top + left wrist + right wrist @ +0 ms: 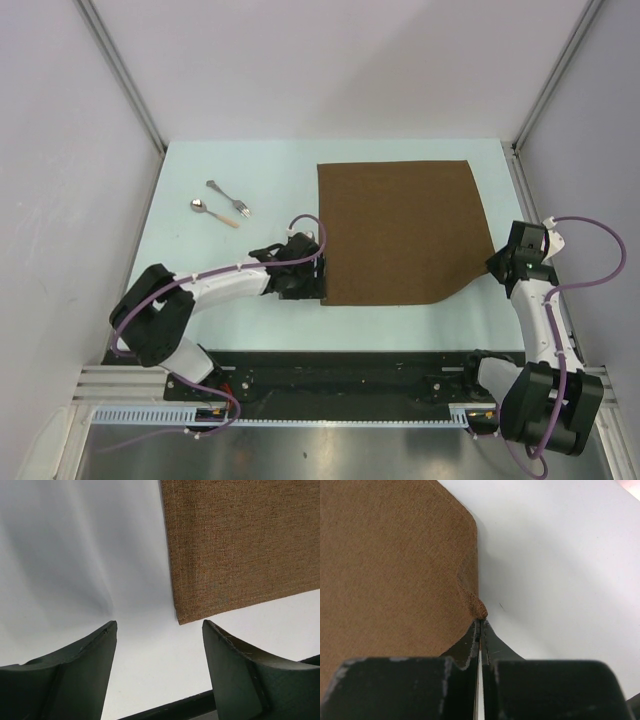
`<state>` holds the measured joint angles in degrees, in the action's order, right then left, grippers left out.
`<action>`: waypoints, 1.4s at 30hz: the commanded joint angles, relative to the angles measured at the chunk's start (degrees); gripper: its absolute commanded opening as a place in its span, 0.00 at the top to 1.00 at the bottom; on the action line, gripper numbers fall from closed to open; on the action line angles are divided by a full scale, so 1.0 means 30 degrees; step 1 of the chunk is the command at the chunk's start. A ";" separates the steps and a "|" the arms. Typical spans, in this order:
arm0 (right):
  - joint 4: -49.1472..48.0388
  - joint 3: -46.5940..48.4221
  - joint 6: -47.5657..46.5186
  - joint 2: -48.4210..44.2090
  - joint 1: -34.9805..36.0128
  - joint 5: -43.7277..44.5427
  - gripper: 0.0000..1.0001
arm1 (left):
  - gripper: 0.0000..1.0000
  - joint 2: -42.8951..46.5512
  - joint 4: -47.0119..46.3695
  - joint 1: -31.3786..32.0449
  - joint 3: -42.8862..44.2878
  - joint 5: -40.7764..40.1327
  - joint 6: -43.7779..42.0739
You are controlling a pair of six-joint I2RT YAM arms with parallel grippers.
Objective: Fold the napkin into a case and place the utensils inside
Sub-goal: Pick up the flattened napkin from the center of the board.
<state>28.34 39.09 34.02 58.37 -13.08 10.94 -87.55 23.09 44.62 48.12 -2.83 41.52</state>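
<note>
brown napkin (400, 230) | right claw (480, 622) clenched on half-hidden edge | left claw (158, 625) released

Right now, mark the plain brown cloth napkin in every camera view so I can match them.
Top external: plain brown cloth napkin lies centre-right on the pale table.
Left wrist: upper right, its corner just beyond the open left gripper.
Right wrist: fills the left half, edge pinched in the shut right gripper.
Shared landmark: the pale table bordering the napkin's edge.
</note>
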 commanded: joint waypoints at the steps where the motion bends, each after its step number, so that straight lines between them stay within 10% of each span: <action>1: -0.0248 -0.0051 0.0027 -0.0501 0.0025 -0.0218 1.00 | 0.26 -0.0611 -0.0607 0.0156 0.0688 0.0152 0.0663; 30: 0.0925 0.0270 0.0641 -0.0970 -0.0356 0.0220 1.00 | 0.51 -0.5239 0.3845 0.2939 0.3589 -0.3421 0.3856; 42: 0.0925 0.0036 0.1081 -0.1292 -0.0327 0.0924 1.00 | 0.81 -0.4305 0.1972 0.2939 0.2244 -0.2455 0.3183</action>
<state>31.16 38.28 36.05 56.01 -13.91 11.62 -99.63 29.71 52.99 58.98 -13.32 50.94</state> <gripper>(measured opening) 0.010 0.227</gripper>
